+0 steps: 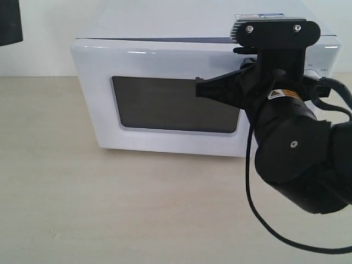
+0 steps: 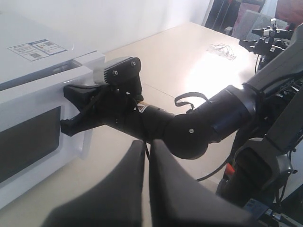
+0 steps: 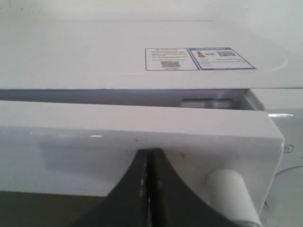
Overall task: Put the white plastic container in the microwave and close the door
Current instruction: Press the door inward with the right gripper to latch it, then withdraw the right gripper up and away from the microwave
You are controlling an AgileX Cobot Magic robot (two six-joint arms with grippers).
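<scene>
The white microwave (image 1: pixel 165 33) stands at the back of the table. Its door (image 1: pixel 165 66), with a dark window (image 1: pixel 165 104), is swung almost to the body, and a narrow dark gap (image 3: pixel 118 97) still shows along its top edge. My right gripper (image 3: pixel 149 152) is shut with nothing in it. Its tips touch the door's white front face just above the window, beside the white bar handle (image 3: pixel 229 194). In the exterior view the right gripper (image 1: pixel 199 88) points forward at the door's upper right part. My left gripper (image 2: pixel 147 144) is shut and empty, held back from the microwave. The white plastic container is out of view.
The right arm (image 1: pixel 291 154) and its looping black cable (image 1: pixel 258 220) fill the right side in front of the microwave's control panel. A dark shape (image 1: pixel 10 22) hangs at the top left corner. Cables and other equipment (image 2: pixel 265 42) lie at the table's far end.
</scene>
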